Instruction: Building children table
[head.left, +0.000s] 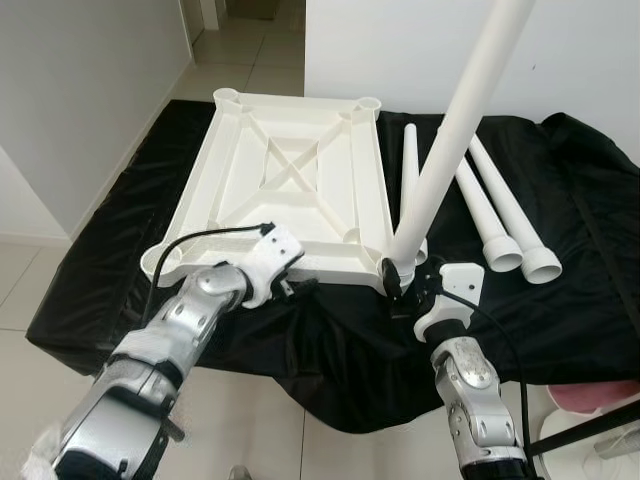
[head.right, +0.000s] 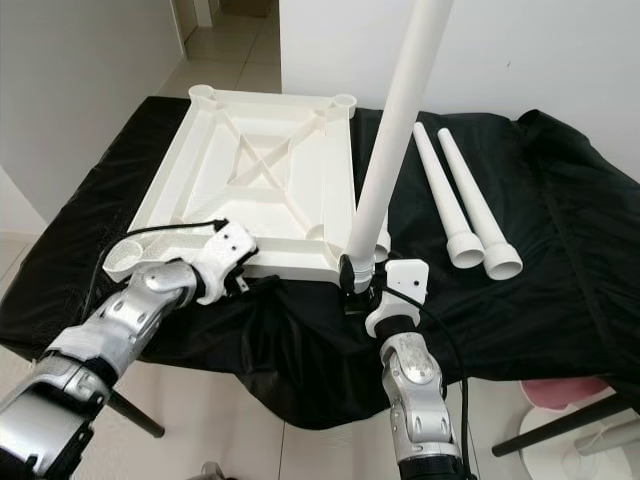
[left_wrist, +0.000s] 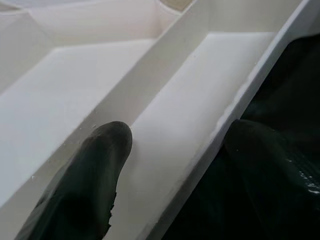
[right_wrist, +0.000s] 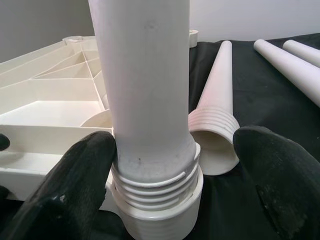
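Both silver arms sit closest in the head view: left claw (head.left: 297, 287) at the near rim of the upside-down tabletop (head.left: 290, 185) on the black-draped worktop (head.left: 560, 290), right claw (head.left: 408, 290) at the near right corner. Upright leg (head.left: 455, 125) stands there, tilted slightly right. Left wrist: fingers (left_wrist: 95, 175) apart, straddling the rim. Right wrist: fingers (right_wrist: 70, 190) apart, leg's threaded base between them, half screwed in I'd guess. Three spare legs (head.left: 500, 210) lie beyond.

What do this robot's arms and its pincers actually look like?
Both arms are silver, jointed metal segments, each ending in a white plastic wrist block. A thin black cable loops along each arm. The left gripper and right gripper each have two long, rounded black fingers.
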